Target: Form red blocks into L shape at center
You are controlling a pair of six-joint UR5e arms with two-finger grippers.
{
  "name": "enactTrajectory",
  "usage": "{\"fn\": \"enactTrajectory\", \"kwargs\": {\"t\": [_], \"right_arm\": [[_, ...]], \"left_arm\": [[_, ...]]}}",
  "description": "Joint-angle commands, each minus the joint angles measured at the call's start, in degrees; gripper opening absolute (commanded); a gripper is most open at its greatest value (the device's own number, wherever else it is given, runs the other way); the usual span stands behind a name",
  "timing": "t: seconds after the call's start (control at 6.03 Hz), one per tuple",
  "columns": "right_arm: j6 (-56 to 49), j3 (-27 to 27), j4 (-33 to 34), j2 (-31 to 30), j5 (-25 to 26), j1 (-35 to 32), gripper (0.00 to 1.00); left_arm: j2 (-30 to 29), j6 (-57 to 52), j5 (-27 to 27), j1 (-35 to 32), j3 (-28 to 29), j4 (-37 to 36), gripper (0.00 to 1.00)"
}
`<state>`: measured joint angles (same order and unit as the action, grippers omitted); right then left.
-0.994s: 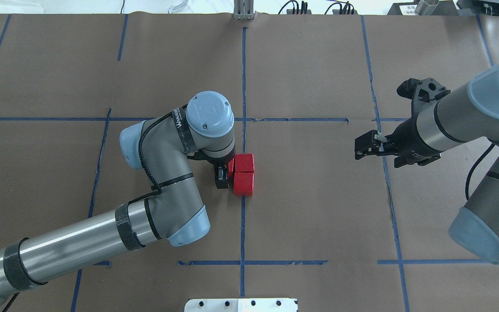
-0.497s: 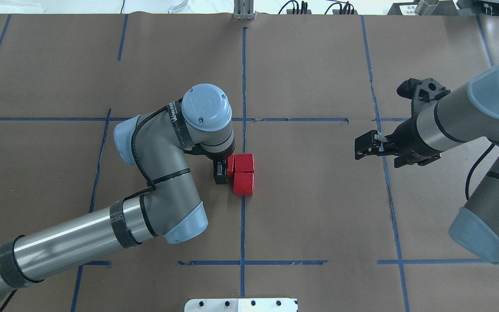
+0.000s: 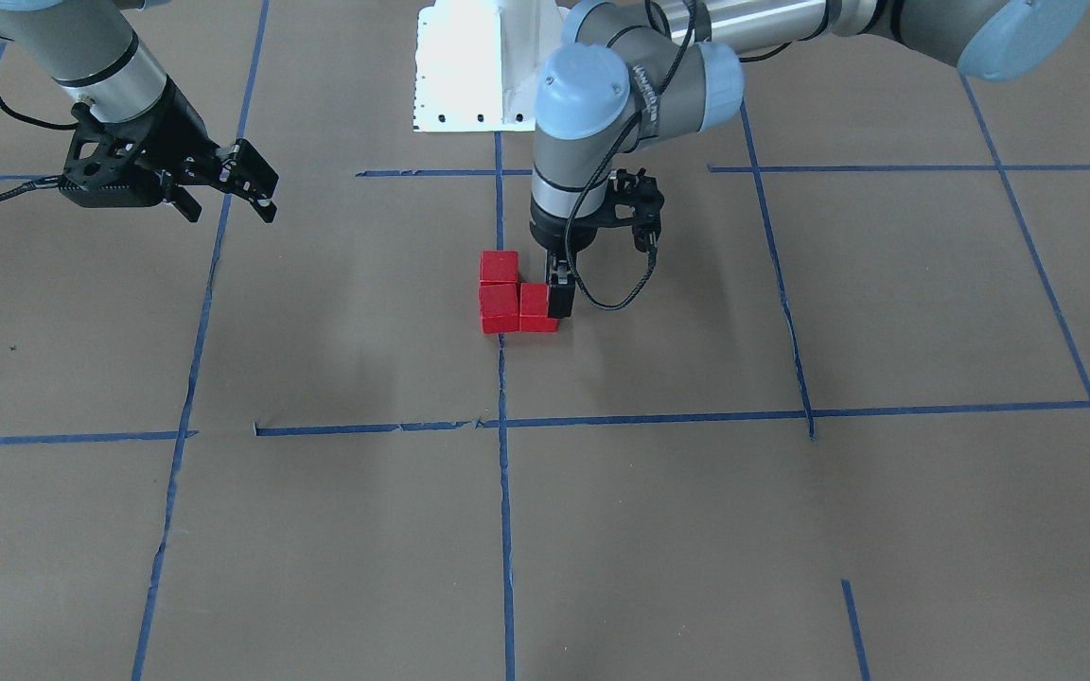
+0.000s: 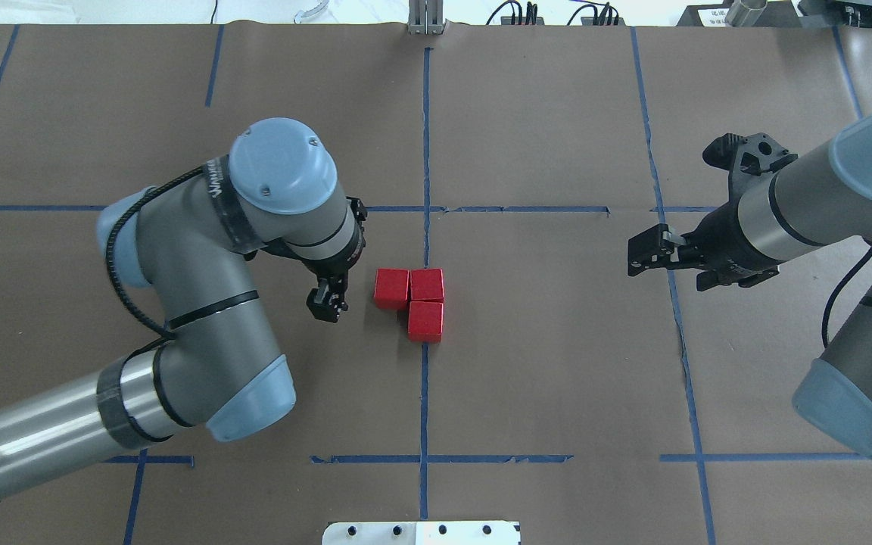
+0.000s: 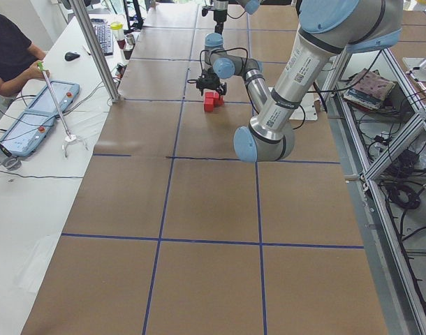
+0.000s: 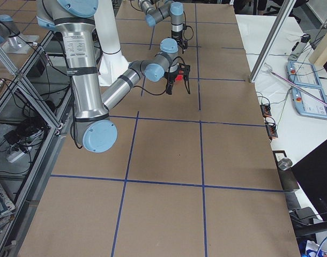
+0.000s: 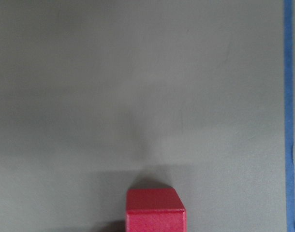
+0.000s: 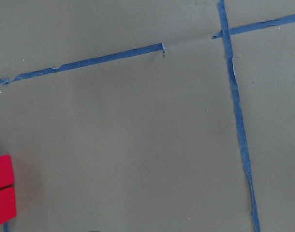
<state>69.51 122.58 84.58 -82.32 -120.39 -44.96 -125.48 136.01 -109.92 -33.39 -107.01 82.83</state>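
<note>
Three red blocks lie together in an L on the center, at the vertical blue tape line (image 4: 425,242): one at the left (image 4: 391,288), one at the corner (image 4: 427,284), one nearer to me (image 4: 425,321). They also show in the front view (image 3: 499,307). My left gripper (image 4: 328,301) is open and empty, apart from the blocks on their left in the overhead view. In the front view it (image 3: 560,295) stands right beside the left block. The left wrist view shows one block (image 7: 156,210) with bare paper around it. My right gripper (image 4: 644,256) is open and empty far to the right.
The white robot base plate (image 4: 421,532) sits at the near table edge. Blue tape lines (image 4: 527,209) grid the brown paper. An operator (image 5: 10,49) sits at a side table with tablets, beyond a metal post (image 5: 101,52).
My left gripper has let go of the left block and drawn back to the left, which uncovers that block. The right arm has barely shifted.
</note>
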Motion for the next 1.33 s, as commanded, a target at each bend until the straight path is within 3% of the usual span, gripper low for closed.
{"fn": "enactTrajectory", "kwargs": {"t": [0.0,0.17,0.5,0.66,0.83,1.16], "right_arm": [[-9.58,-0.06,0.24,-3.53,-0.2,-4.23,1.0],[-16.96,-2.76,0.59,-3.64,-1.33,-8.17,1.0],[-35.04,-8.73,0.59,-6.43,-11.06,-21.42,1.0],[-44.11,-11.46,0.68,-9.24,-11.88,-25.92,1.0],[-51.42,-12.62,0.68,-13.18,-16.59,-30.58,1.0],[-62.95,-15.51,0.77,-16.81,-16.99,-35.44,1.0]], "left_arm": [[8.02,-20.05,-2.03,-2.28,-8.19,-0.83,1.0],[11.45,-28.7,-5.18,-4.9,-9.08,-0.22,1.0],[23.03,-58.95,-6.01,-11.66,-12.25,0.05,1.0],[26.22,-72.77,-8.53,-17.88,-11.91,0.13,1.0],[28.69,-83.17,-13.69,-23.85,-11.38,0.05,1.0],[39.21,-114.21,-19.88,-37.22,-10.25,-0.39,1.0]]}}
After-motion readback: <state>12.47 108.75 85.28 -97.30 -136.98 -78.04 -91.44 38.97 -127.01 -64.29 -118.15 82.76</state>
